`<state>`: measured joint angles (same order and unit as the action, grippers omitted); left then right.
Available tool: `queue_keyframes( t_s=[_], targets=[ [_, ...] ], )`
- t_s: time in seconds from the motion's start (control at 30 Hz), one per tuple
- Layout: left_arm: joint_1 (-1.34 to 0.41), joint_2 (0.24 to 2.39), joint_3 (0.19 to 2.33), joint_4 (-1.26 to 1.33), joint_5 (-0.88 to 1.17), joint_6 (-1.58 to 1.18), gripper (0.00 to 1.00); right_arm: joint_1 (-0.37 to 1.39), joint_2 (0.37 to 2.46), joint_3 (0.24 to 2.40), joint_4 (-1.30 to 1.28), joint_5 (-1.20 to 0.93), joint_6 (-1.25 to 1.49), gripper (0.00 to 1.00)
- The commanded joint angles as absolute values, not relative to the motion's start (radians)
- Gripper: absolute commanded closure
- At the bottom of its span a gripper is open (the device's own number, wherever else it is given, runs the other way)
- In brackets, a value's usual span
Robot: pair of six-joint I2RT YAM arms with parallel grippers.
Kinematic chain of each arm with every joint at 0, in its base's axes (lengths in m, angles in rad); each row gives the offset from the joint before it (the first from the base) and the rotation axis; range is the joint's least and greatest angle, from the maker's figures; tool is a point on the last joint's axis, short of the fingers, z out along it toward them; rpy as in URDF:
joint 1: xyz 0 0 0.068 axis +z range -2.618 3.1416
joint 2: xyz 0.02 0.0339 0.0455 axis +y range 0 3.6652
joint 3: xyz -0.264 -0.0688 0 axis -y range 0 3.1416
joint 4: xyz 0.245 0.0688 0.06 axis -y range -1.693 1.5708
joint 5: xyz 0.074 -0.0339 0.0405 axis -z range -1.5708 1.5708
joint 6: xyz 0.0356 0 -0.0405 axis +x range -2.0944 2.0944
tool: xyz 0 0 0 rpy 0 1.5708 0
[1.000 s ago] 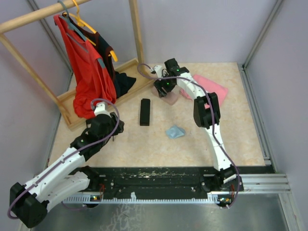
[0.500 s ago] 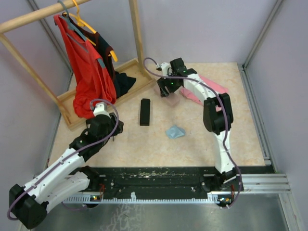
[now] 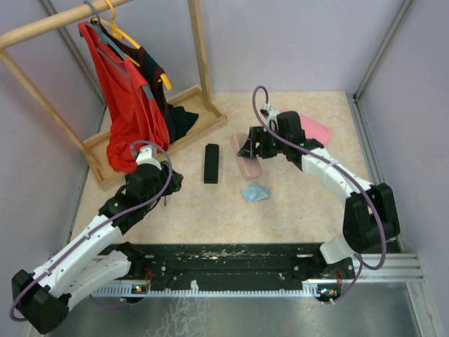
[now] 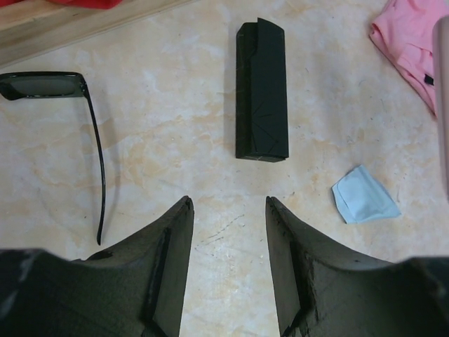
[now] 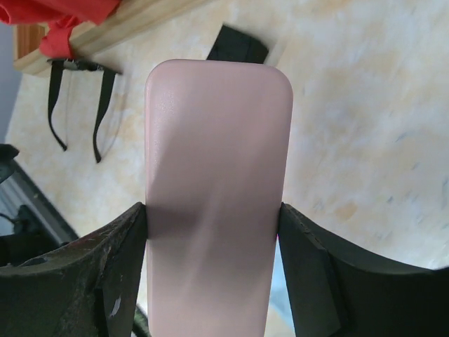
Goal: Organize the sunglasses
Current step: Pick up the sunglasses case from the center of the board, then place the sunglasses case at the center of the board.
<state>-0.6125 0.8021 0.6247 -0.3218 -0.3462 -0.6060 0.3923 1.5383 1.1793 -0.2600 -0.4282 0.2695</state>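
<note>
right gripper (image 5: 212,214) grips pink case (image 5: 217,140) edges | left gripper (image 4: 229,210) parted | black sunglasses (image 4: 42,86) leftward

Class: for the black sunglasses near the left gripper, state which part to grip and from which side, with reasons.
Probably the lens front of the black sunglasses, from above, jaws across its thickness. One thin temple lies unfolded toward the left gripper; the front is bulkier.

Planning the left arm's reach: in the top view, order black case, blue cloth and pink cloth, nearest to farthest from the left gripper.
From the left gripper:
1. black case, mid-table.
2. blue cloth, to its right.
3. pink cloth, far right side.
</note>
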Motion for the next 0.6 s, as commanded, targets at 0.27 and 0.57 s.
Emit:
queue_keyframes(
  t_s=[0.27, 0.57],
  targets=[
    [-0.609, 0.794, 0.661, -0.327, -0.259, -0.626, 0.49, 0.709, 1.133, 0.783, -0.134, -0.024, 0.693, 0.71],
    [-0.609, 0.761, 0.633, -0.362, -0.266, -0.689, 0.50, 1.034, 1.128, 0.780, -0.363, 0.491, 0.903, 0.71]
  ],
)
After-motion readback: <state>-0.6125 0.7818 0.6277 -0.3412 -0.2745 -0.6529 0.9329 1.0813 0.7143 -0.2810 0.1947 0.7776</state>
